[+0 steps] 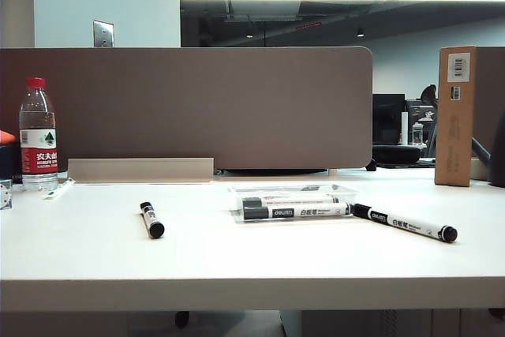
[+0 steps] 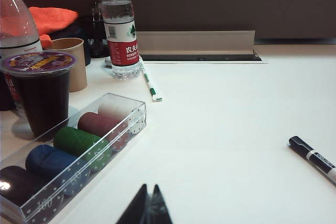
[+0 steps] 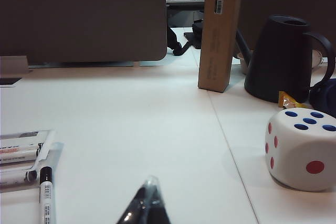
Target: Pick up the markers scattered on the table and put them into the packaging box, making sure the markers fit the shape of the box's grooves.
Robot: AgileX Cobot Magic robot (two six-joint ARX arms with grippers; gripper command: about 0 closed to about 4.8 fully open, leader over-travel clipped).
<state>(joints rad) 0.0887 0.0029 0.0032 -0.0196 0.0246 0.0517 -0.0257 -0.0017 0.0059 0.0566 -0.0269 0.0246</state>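
Lying on smooth white bench (image 1: pixel 95 258): 2 slim markers (image 1: pixel 151 219) flanking clear tray (image 1: pixel 293 195); L end effector (image 2: pixel 148 207) & R end effector (image 3: pixel 144 205) pressed together, empty.

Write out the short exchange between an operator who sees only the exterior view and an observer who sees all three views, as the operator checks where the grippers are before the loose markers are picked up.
Operator: I see markers and the tray, but no grippers. Where is the left one?
Observer: The left gripper shows only in the left wrist view. It is shut and empty over the table, beside a clear case of poker chips.
Operator: And the right?
Observer: The right gripper shows only in the right wrist view, also shut and empty. A loose marker lies near it, just outside the packaging box, and a large white die sits on its other side.
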